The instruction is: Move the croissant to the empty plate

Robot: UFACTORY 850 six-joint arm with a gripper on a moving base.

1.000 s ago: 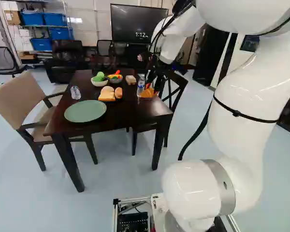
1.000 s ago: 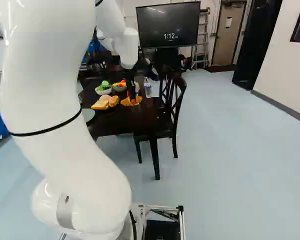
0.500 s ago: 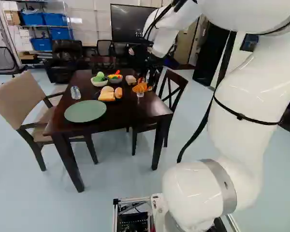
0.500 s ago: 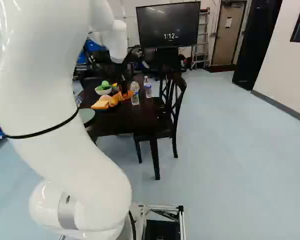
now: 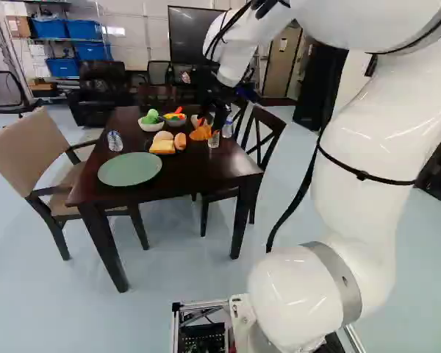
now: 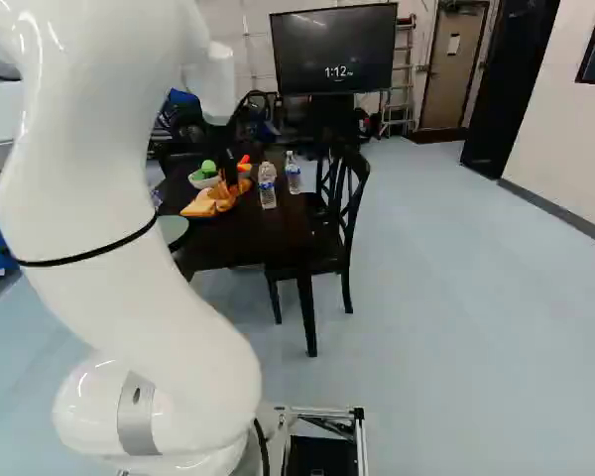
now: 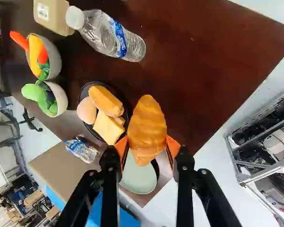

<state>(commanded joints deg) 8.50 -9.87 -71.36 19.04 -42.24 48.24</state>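
Upper middle of the left base view, croissant (image 5: 201,133) is pinched across its near end by the gripper (image 7: 146,146), fingers kept partly apart by its width. Green plate (image 5: 129,169) is seen at left, same view. Carry is best kept high past the dark plate (image 7: 84,93); croissant should be centred, lowered nearly to contact, then released gently, lest it be rolled off.
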